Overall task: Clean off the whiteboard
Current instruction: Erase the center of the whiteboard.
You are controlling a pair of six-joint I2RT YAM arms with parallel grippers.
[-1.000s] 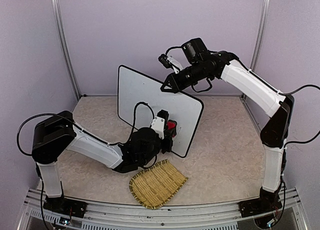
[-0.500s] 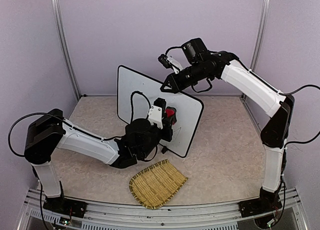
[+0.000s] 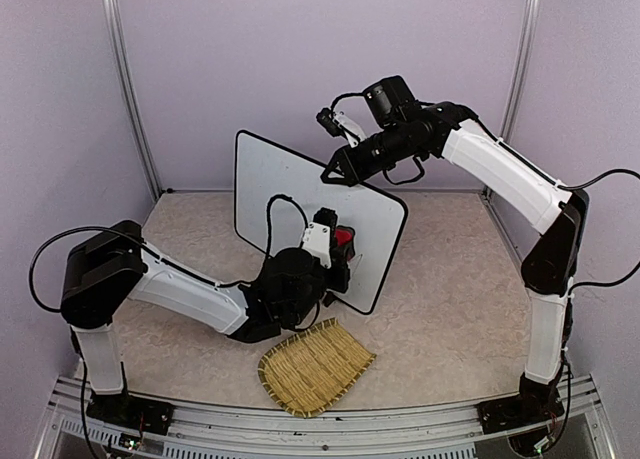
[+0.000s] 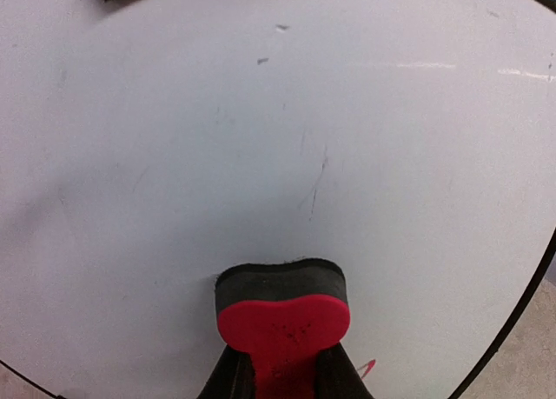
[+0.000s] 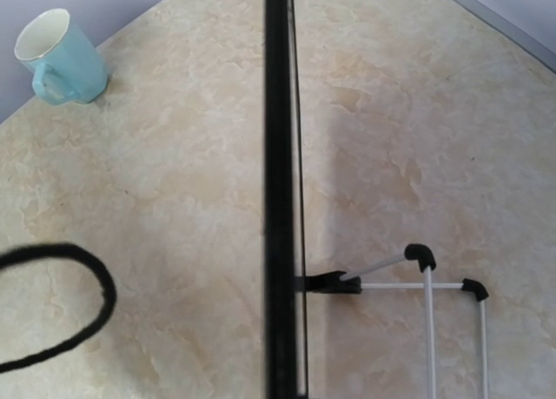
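The whiteboard point(image 3: 280, 189) stands upright on the table, tilted slightly. My right gripper point(image 3: 335, 171) is shut on its top rim; in the right wrist view I see the board edge-on as a black strip point(image 5: 280, 156), and my fingers do not show. My left gripper point(image 3: 338, 251) is shut on a red and black eraser point(image 3: 343, 237) and presses its black felt against the board's front. In the left wrist view the eraser point(image 4: 282, 308) sits low on the white face point(image 4: 261, 112), below faint thin dark strokes point(image 4: 314, 186). My left gripper point(image 4: 282, 369) holds its red stem.
A woven straw mat point(image 3: 315, 366) lies near the front, right of the left arm. Behind the board is a white wire stand with black tips point(image 5: 430, 286); on its front side are a teal mug and a loop of black cable point(image 5: 69, 303).
My left gripper slid the eraser up the board, then back down a little. The right arm and the board have not moved.
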